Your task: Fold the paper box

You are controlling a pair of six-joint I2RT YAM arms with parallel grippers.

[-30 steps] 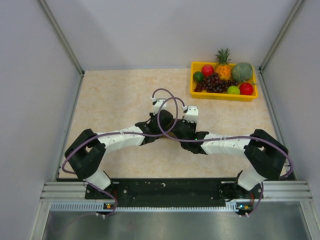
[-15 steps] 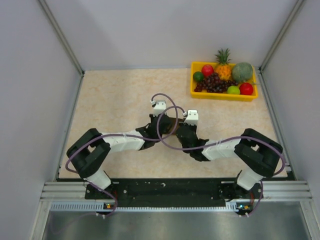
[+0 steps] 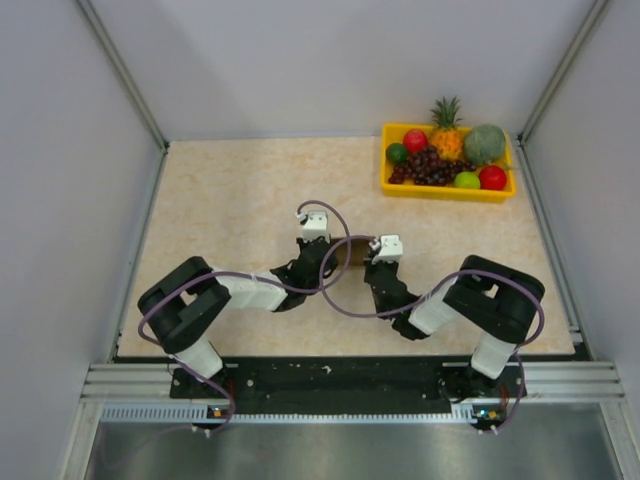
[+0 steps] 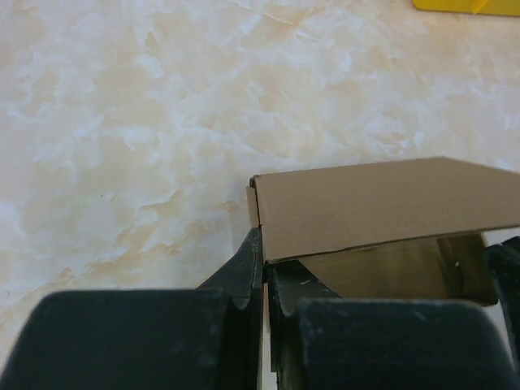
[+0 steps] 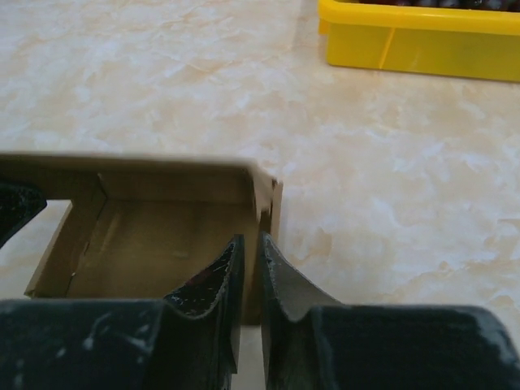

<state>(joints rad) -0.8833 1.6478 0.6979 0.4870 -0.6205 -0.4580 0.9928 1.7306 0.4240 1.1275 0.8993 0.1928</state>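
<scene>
Brown rectangular paper box (image 4: 382,203) | left end effector (image 4: 264,244) clenched on its wall | right end effector (image 5: 250,244): opening

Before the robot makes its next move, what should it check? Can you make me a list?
1. Left gripper pinching the paper box at its corner: ok.
2. Right gripper straddling a box wall, holding tight: not ok, it is opening.
3. Box closed up: not ok, its inside shows.
4. Yellow fruit tray well away from the box: ok.
</scene>
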